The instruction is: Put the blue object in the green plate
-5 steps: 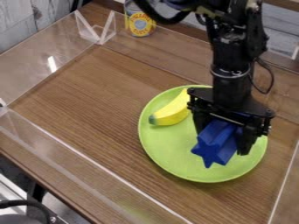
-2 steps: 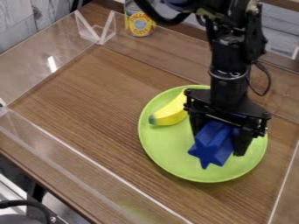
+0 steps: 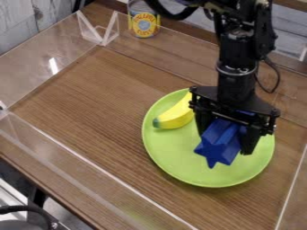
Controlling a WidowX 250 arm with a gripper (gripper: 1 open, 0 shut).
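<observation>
With the black robotic hand [image 3: 235, 119] clamped on the blue angular star-shaped block [image 3: 220, 144] — over the round green plastic plate [image 3: 180, 165] — lower gently, then release clear of the banana [image 3: 175, 114].

no brand, word or number can be read here. the can [image 3: 144, 22] at about eleven o'clock has a round yellow mark [image 3: 145, 24] on its side, perhaps a label, though the view is too small and blurred to make out any lettering or figure on it.
</observation>
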